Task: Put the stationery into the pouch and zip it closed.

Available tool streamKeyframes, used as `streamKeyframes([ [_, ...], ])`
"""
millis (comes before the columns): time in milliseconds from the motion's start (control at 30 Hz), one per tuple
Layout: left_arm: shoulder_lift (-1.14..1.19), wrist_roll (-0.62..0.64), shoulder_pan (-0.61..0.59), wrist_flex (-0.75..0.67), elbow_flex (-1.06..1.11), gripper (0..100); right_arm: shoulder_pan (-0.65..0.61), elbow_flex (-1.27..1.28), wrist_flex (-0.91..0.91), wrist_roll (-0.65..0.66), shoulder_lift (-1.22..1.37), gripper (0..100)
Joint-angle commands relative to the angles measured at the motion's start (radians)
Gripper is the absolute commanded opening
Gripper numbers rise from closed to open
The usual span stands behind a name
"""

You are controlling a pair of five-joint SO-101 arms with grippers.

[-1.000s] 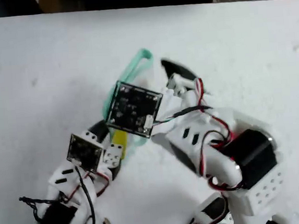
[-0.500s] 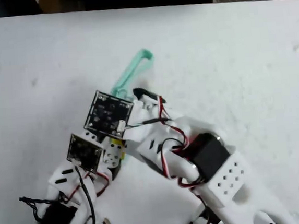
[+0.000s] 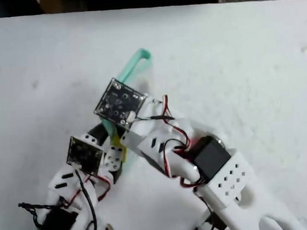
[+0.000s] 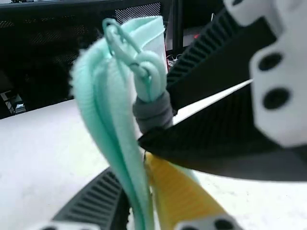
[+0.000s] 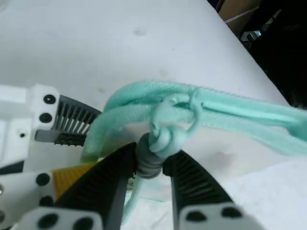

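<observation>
While its tips meet on the zip pull (image 5: pixel 165 136), R hand (image 5: pixel 149 165) pinches the grey knot. L hand (image 4: pixel 141 206), just beside, is pressed together on the pouch (image 4: pixel 103 110) end. Pouch runs out beyond both hands, edge-up, over the desk (image 3: pixel 245 58).

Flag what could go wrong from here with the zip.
1. The right pincer grips only the small grey zipper pull; a hard tug could make it slip out.
2. The pouch looks folded and bunched near that pull, held at one end by the left pincer; the fabric might snag and jam.
</observation>
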Motion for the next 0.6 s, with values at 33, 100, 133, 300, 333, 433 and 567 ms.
streamKeyframes([
  [33,-0.01,0.006,-0.008,0.009,-0.017,11,0.019,-0.018,-0.045,-0.009,-0.091,1.7],
  [100,-0.012,0.02,-0.028,0.02,-0.02,17,0.058,-0.018,-0.045,-0.009,-0.14,1.6],
  [133,-0.012,0.051,-0.042,0.025,-0.034,18,0.079,-0.018,-0.044,-0.012,-0.163,1.6],
  [300,-0.012,0.087,-0.053,0.031,-0.114,20,0.134,-0.018,-0.039,-0.014,-0.234,1.6],
  [333,-0.012,0.08,-0.051,0.031,-0.123,20,0.131,-0.018,-0.038,-0.014,-0.236,1.6],
  [433,-0.012,0.078,-0.031,0.028,-0.129,19,0.13,-0.017,-0.031,-0.015,-0.237,1.6],
  [567,-0.012,0.078,0.002,0.028,-0.13,14,0.131,-0.025,-0.044,-0.015,-0.236,1.6],
])
